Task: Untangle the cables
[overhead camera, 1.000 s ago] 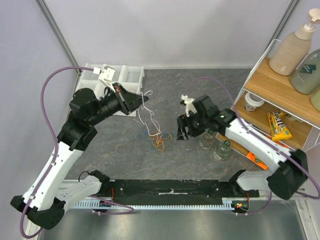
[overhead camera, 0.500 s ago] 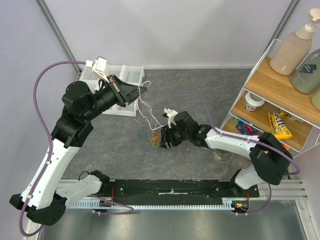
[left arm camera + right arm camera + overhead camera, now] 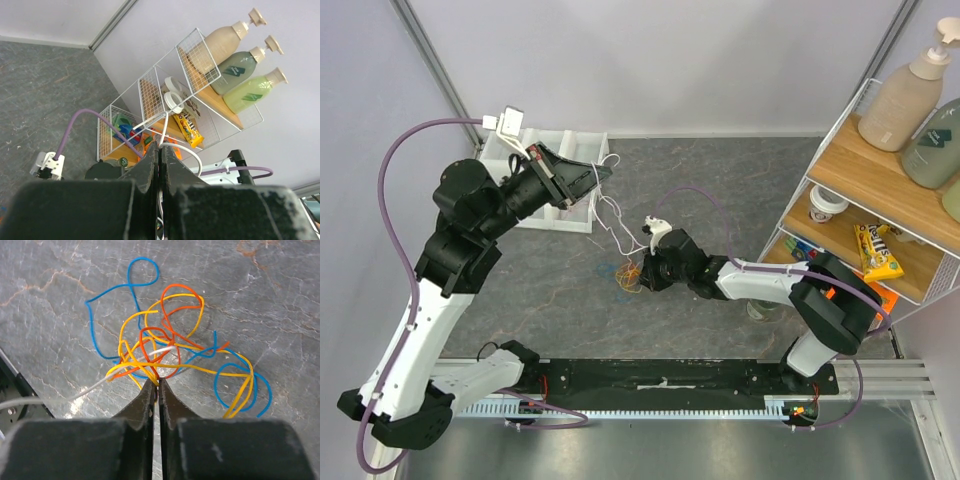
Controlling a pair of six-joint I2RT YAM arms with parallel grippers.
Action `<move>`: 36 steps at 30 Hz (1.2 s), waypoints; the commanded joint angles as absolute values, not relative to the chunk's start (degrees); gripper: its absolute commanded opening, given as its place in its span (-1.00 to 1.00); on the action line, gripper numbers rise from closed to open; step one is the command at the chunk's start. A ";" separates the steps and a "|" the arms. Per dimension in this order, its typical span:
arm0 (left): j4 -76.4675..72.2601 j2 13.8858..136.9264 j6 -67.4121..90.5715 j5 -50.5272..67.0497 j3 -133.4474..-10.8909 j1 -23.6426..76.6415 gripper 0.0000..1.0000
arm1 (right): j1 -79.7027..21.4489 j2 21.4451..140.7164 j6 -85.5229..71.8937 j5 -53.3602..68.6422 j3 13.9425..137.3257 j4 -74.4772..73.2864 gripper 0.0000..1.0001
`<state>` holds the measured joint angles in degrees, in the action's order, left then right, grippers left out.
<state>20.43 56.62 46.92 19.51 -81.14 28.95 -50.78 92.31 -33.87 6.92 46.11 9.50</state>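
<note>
A tangle of thin cables [image 3: 165,352], blue, orange and yellow loops with a white strand through it, lies on the grey table [image 3: 632,272]. My right gripper [image 3: 156,383] [image 3: 644,271] is low at the tangle's near edge, shut, with yellow and orange strands pinched at its tips. My left gripper [image 3: 604,172] [image 3: 160,146] is raised above the table to the upper left, shut on a white cable [image 3: 186,150]. That white cable [image 3: 616,228] hangs from the left gripper down into the tangle.
A white compartment tray [image 3: 572,150] sits at the back left under the left arm. A wire shelf rack [image 3: 840,150] with pump bottles [image 3: 910,85], a jar and a candy packet [image 3: 877,250] stands at the right. A small glass bottle [image 3: 761,311] stands partly under the right arm.
My right arm has swung left to the tangle and shut its jaws on the strands. The left gripper has risen a little, drawing the white cable up.
</note>
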 commanded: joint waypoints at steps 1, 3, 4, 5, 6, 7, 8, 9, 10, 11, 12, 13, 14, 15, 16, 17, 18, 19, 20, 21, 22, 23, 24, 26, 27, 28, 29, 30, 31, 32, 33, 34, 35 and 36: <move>20.30 55.20 48.43 18.99 -85.86 28.83 -0.97 | -50.89 92.46 -34.36 1.07 47.20 11.17 -1.00; 21.61 54.41 48.08 18.28 -87.70 28.83 -0.97 | -50.89 92.02 -34.45 -1.48 46.85 9.59 -1.00; 22.40 54.06 47.64 18.02 -88.85 28.92 -0.97 | -50.89 91.76 -34.11 -2.36 46.50 9.23 -1.00; 23.37 53.70 47.29 17.58 -90.25 28.92 -0.97 | -50.89 91.58 -33.75 -3.33 46.15 8.71 -1.00; 24.60 53.35 47.11 16.71 -91.74 28.92 -0.97 | -50.80 91.58 -33.31 -4.82 46.06 7.83 -1.00; 25.91 53.26 47.02 15.92 -93.50 28.83 -0.97 | -50.63 91.58 -32.96 -6.14 46.14 6.08 -1.00; 27.23 53.44 46.59 15.21 -95.86 28.92 -0.97 | -50.28 91.58 -32.61 -7.46 46.32 4.67 -1.00; 28.81 53.96 45.71 14.60 -98.59 28.83 -0.96 | -49.84 91.32 -32.43 -8.60 46.32 3.01 -1.00; 30.92 54.92 44.40 14.24 -102.27 28.83 -0.97 | -49.31 91.06 -32.34 -9.74 45.97 1.68 -1.00; 32.85 55.98 42.91 13.98 -105.87 28.83 -0.96 | -48.70 90.79 -32.17 -10.71 45.53 0.97 -1.00; 35.48 57.47 40.80 13.97 -110.35 28.83 -0.96 | -47.91 90.44 -31.82 -10.90 45.09 0.44 -1.00; 38.12 59.57 39.04 13.80 -114.74 28.83 -0.97 | -47.29 90.18 -31.38 -10.72 44.74 0.18 -1.00; 40.06 60.81 37.11 13.28 -117.92 28.83 -0.96 | -46.85 89.83 -30.42 -10.29 44.48 0.09 -1.00; 41.91 62.04 35.78 12.58 -120.73 28.92 -0.97 | -46.50 89.65 -29.71 -9.41 44.47 0.09 -1.00; 43.14 62.75 34.90 11.35 -122.68 28.83 -0.97 | -46.49 89.04 -28.40 -8.53 44.82 -2.17 -1.00; 43.76 63.01 34.20 10.55 -123.30 28.83 -0.97 | -46.41 88.60 -27.34 -7.66 45.52 -3.85 -1.00; 43.77 63.02 33.84 9.94 -123.05 28.92 -0.97 | -46.49 87.46 -26.46 -6.34 46.05 -5.35 -1.00; 43.77 62.84 33.75 9.06 -122.52 28.83 -0.96 | -46.41 86.58 -25.41 -4.68 46.49 -6.58 -1.00; 43.77 62.67 33.75 8.18 -121.56 28.83 -0.97 | -46.41 85.18 -24.79 -3.27 46.93 -8.07 -1.00; 43.77 62.40 33.92 6.69 -120.51 28.92 -0.96 | -46.41 83.95 -24.00 -2.56 47.19 -9.65 -0.96; 43.77 62.14 34.36 5.29 -119.02 28.92 -0.97 | -46.41 82.72 -23.04 -0.90 47.81 -11.06 -0.85; 43.60 61.79 34.45 3.62 -117.35 28.83 -0.96 | -46.41 81.05 -21.98 -0.18 48.68 -12.55 -0.75; 43.68 61.70 34.28 1.78 -115.59 28.83 -0.97 | -46.49 79.73 -21.36 1.48 49.30 -13.79 -0.64; 44.73 61.96 34.71 -2.96 -113.21 28.92 -0.97 | -46.41 77.53 -20.39 3.07 50.44 -16.16 -0.43; 45.35 62.31 35.24 -5.16 -112.33 28.83 -0.97 | -46.41 76.74 -19.78 4.12 50.80 -17.13 -0.35; 46.22 62.92 35.59 -7.80 -111.63 28.83 -0.97 | -46.49 75.77 -19.69 5.00 51.24 -18.01 -0.25; 47.10 63.36 35.94 -9.21 -111.10 28.83 -0.97 | -46.49 74.89 -19.60 5.36 51.59 -19.15 -0.19; 48.24 63.89 36.30 -10.10 -110.66 28.92 -0.97 | -46.49 74.19 -19.77 5.71 51.77 -19.68 -0.15; 49.38 64.51 36.47 -10.80 -109.96 28.83 -0.97 | -46.49 73.22 -19.78 6.41 51.85 -20.04 -0.12; 50.26 64.69 36.91 -11.51 -109.34 28.74 -0.97 | -46.49 72.34 -19.78 6.94 51.86 -20.39 -0.08; 51.14 64.86 37.52 -12.04 -108.20 28.83 -0.97 | -46.49 71.38 -19.95 7.12 52.03 -20.74 -0.07; 51.50 64.78 38.40 -12.74 -106.89 28.74 -0.97 | -46.49 70.41 -20.13 7.12 52.21 -21.53 -0.04; 51.50 64.78 39.10 -13.09 -105.66 28.57 -0.97 | -46.49 69.62 -20.04 6.86 52.82 -22.23 -0.03; 51.59 64.78 39.55 -13.70 -104.77 28.04 -0.97 | -46.49 68.83 -20.04 6.68 53.52 -22.93 -0.03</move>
